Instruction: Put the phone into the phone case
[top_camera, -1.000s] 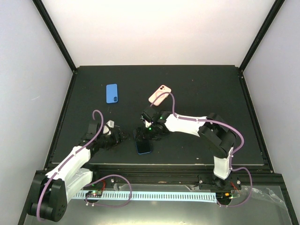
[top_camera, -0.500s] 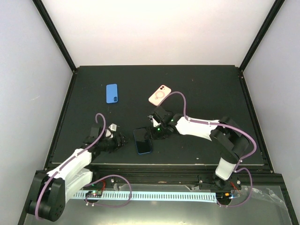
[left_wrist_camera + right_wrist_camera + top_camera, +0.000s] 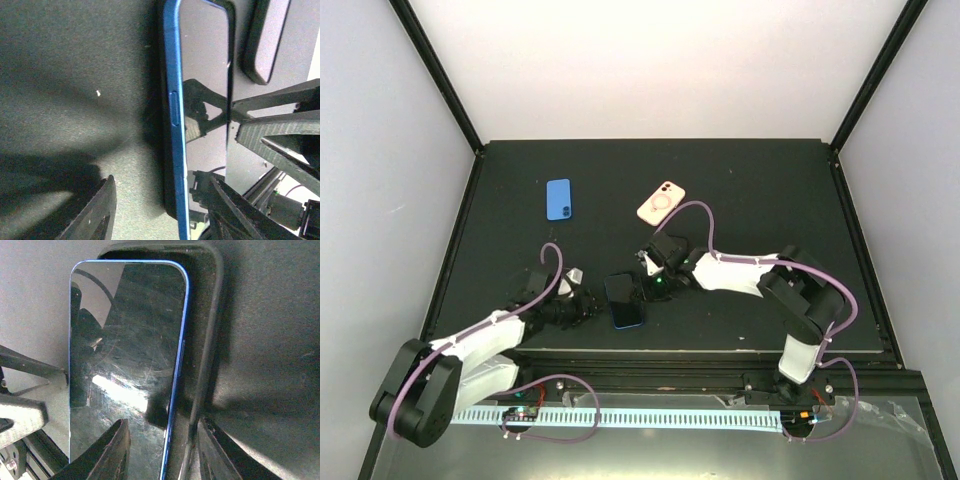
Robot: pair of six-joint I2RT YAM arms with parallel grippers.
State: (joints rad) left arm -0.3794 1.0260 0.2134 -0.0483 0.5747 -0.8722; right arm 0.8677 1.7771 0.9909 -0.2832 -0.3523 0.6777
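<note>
The phone (image 3: 624, 298) lies screen up near the table's front, dark glass with a blue frame. It shows in the left wrist view (image 3: 200, 100) and the right wrist view (image 3: 125, 355). A dark rounded rim (image 3: 212, 315) lies under and beside its right edge. The pale pink phone case (image 3: 661, 203) with a white ring lies apart, further back. My left gripper (image 3: 588, 303) is open, its fingers either side of the phone's blue side edge (image 3: 160, 212). My right gripper (image 3: 648, 288) is open, straddling the phone's other long edge (image 3: 162, 450).
A blue phone-shaped thing (image 3: 558, 199) lies at the back left of the black mat (image 3: 770, 190). Black frame posts stand at the mat's corners. The two arms reach in from the front toward the phone from both sides.
My left gripper has moved right, up to the phone's edge. My right gripper has drawn back to the right and then come down by the phone. The phone has stayed where it was.
</note>
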